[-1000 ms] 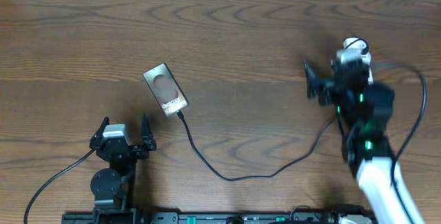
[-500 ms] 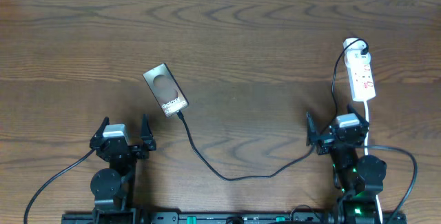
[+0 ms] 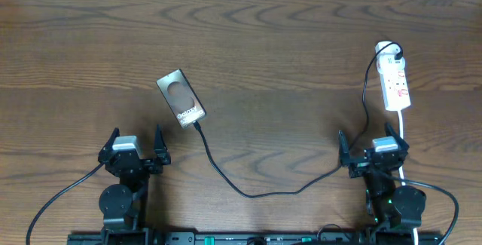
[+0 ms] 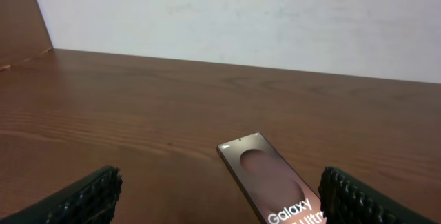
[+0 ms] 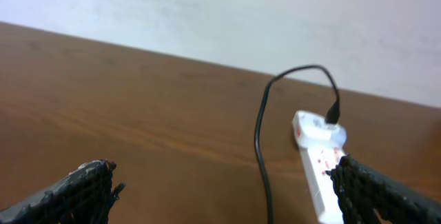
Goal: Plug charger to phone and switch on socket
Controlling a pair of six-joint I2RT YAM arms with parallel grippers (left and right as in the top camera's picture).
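as i look down from above, the phone (image 3: 181, 98) lies flat on the table (image 3: 263, 34), left of middle, at a slant, back up. the charger (image 3: 256, 194) meets the phone's near short edge with its tip, sags toward the front in a long curve, climbs to the right and ends in a black plug (image 3: 392, 49) at the far end of the socket (image 3: 396, 85), which lies far right. the left gripper (image 3: 136, 138) sits near the front, short of the phone and apart from it, jaws spread wide and empty. the right gripper (image 3: 371, 143) sits short of the socket, jaws apart and empty, the charger passing just beside it.

from the left wrist, the two pads (image 4: 86, 198) stand wide at the bottom corners, and the phone (image 4: 272, 182) lies ahead between them, its "galaxy" lettering showing.

from the right wrist, the fingers (image 5: 79, 193) are wide apart with nothing between; ahead to the right lies the socket (image 5: 318, 172) with red marks, the charger (image 5: 260, 141) looping up into its plug.
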